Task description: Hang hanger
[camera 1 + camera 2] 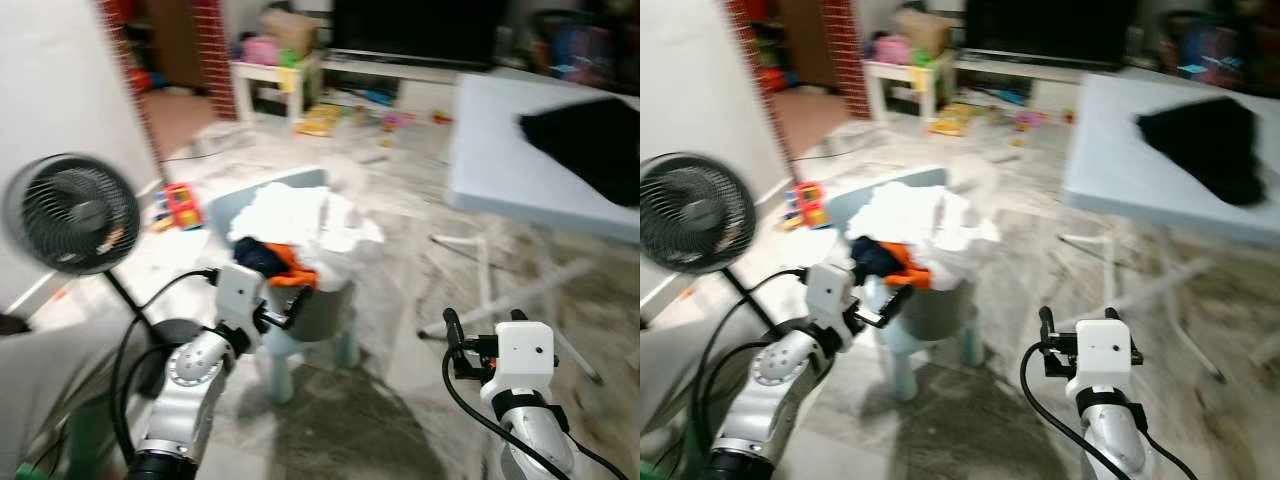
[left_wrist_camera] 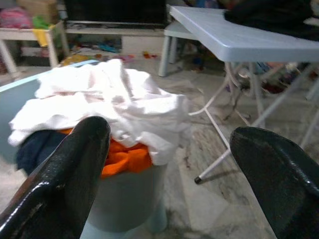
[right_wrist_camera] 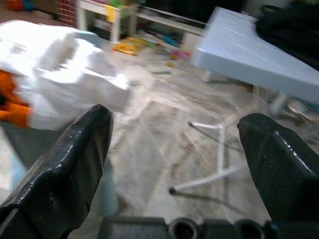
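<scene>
A grey basket (image 1: 322, 312) heaped with white laundry (image 1: 295, 220), an orange garment (image 1: 296, 274) and a dark blue one stands on a small pale blue chair (image 1: 283, 366). My left gripper (image 1: 285, 305) is open and empty, its fingers close to the basket's near left rim. In the left wrist view the left gripper (image 2: 172, 139) faces the heap from a short distance. My right gripper (image 1: 483, 320) is open and empty, held low to the right of the chair over the floor. The right wrist view has the right gripper (image 3: 174, 129) aimed past the laundry at the folding table's legs.
A pale blue folding table (image 1: 530, 150) with a black garment (image 1: 590, 140) on it stands at the right. A standing fan (image 1: 72, 215) is close on the left beside a wall. Toys (image 1: 180, 205) lie on the marble floor; a low white bench and a TV are far back.
</scene>
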